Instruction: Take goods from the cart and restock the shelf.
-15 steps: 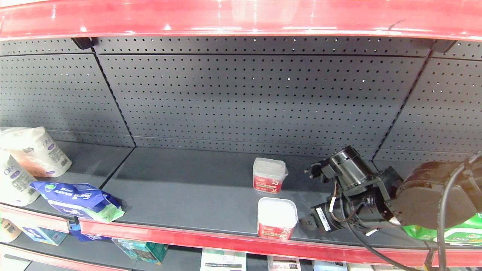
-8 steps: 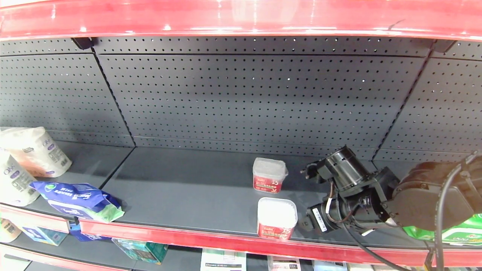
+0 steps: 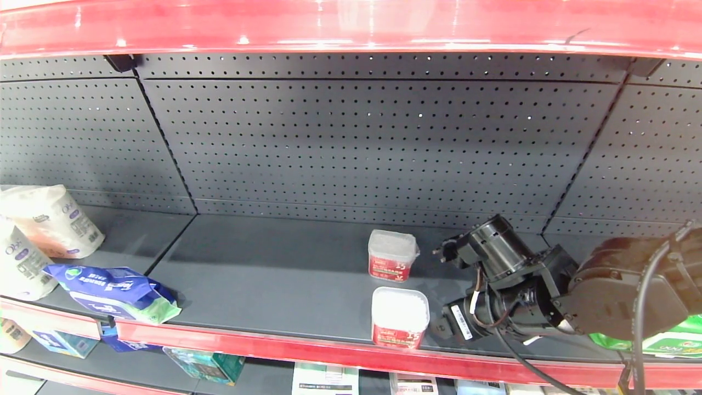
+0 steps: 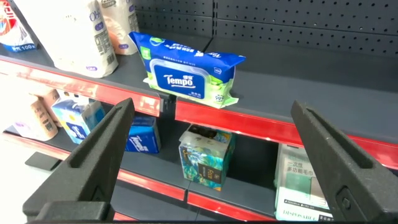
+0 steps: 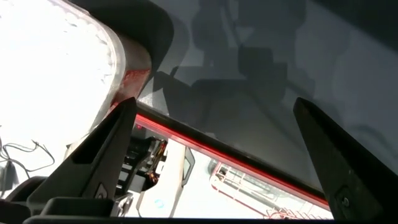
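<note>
Edging in with the right tool [image 5: 211, 109], spread wide and gripping nothing, and nudging the white tub [image 3: 400, 316], just beside one finger [image 5: 106, 162], along the shelf [image 3: 274, 285] front, still being pushed, more nudging left next.

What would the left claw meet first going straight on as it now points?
Likely the shelf's red front edge, just under the blue wipes pack; depth from the left claw is unclear.

Overhead glare on red shelf lip [image 3: 351, 27]; tub [image 5: 50, 74] overexposed; edges bowed
</note>
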Motion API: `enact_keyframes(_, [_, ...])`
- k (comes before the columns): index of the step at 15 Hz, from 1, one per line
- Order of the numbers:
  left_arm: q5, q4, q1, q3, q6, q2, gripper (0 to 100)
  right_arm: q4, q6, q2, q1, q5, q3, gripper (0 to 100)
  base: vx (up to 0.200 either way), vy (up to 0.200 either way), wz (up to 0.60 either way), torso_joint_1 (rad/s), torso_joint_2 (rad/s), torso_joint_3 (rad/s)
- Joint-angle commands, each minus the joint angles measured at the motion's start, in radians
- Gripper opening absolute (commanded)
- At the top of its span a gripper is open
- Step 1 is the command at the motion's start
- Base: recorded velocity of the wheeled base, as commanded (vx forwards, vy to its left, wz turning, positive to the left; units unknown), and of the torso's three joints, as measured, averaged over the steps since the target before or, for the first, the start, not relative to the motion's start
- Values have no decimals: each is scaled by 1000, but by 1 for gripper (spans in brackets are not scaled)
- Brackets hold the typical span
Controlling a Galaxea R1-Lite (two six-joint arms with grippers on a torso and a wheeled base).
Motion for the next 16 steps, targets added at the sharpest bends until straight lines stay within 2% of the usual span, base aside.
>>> enact_keyframes(1, [0,1,0,0,0,1,100,0,0,-1,5,0,0,100,0,0,0,0,0,0])
enact_keyframes(16, [0,1,0,0,0,1,100,0,25,14,44,0,-10,100,0,0,0,0,0,0])
